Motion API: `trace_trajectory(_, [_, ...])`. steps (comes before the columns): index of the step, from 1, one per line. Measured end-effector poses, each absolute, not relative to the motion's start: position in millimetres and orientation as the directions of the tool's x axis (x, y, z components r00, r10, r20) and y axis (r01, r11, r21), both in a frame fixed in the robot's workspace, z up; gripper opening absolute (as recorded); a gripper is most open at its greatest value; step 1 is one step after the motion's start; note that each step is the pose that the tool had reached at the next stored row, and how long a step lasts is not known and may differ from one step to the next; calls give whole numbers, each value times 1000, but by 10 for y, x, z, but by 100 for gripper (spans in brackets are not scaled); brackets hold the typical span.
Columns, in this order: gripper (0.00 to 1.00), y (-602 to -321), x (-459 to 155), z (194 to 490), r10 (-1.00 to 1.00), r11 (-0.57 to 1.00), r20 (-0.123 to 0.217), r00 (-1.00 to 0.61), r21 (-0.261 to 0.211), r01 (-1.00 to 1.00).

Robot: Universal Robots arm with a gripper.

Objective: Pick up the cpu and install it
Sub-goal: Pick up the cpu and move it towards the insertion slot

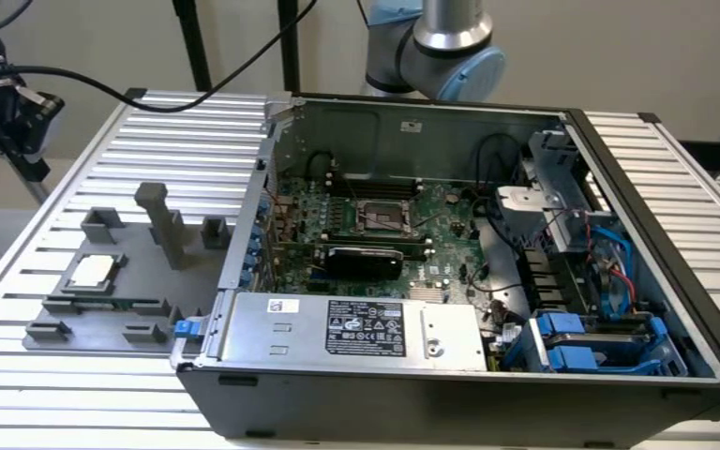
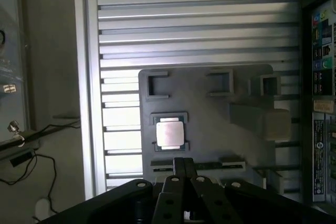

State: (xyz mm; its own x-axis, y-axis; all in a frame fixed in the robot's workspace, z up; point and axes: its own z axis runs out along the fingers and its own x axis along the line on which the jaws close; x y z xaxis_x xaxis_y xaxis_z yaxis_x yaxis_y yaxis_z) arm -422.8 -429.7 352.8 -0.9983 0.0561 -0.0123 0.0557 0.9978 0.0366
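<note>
On the exterior view's left, the slatted table (image 1: 72, 394) carries a grey fixture plate (image 1: 135, 281), and the cpu (image 1: 91, 272) lies flat in a shallow framed pocket near that plate's left edge, silvery top up, with grey blocks standing around it but apart from it. In the wrist view the gripper (image 2: 184, 162) hangs over the plate with its jaws pressed together and nothing between them; the cpu (image 2: 169, 133) lies just ahead of the fingertips, not touched. Further right stands the open computer case (image 1: 460, 403), its motherboard (image 1: 448, 234) showing a black square socket (image 1: 379, 214) that looks empty, though at this angle I cannot be sure its frame is open; the power supply (image 1: 360, 328) lies along the case's near edge. The chip is probably light, stiff and thin, with a smooth metal lid that gives little friction, and its underside and the socket contacts are likely delicate. Two opposite side edges seem the sound place to take hold, square and level, since the pocket's frame pieces appear to crowd the other two sides and a tilted grip could let it slip.
</note>
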Motion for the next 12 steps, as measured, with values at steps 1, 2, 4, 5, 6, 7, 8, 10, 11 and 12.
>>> trace_trajectory(1, [12, -4297, -4228, 3528, 56, 998, -12, -998, 37, 56])
trace_trajectory(2, [17, -4297, -4228, 3527, 56, 998, -12, -998, 37, 56])
trace_trajectory(4, [24, -4297, -4228, 3527, 56, 998, -12, -998, 37, 56])
trace_trajectory(5, [30, -4297, -4228, 3526, 56, 998, -12, -998, 37, 56])
trace_trajectory(6, [36, -4296, -4228, 3523, 56, 998, -11, -998, 37, 56])
trace_trajectory(7, [42, -4296, -4227, 3521, 56, 998, -10, -998, 37, 56])
trace_trajectory(8, [42, -4296, -4228, 3518, 56, 998, -10, -998, 36, 56])
trace_trajectory(10, [47, -4297, -4228, 3503, 56, 998, -8, -998, 36, 56])
trace_trajectory(11, [53, -4297, -4228, 3493, 56, 998, -6, -998, 36, 56])
trace_trajectory(12, [59, -4298, -4228, 3480, 56, 998, -5, -998, 36, 56])
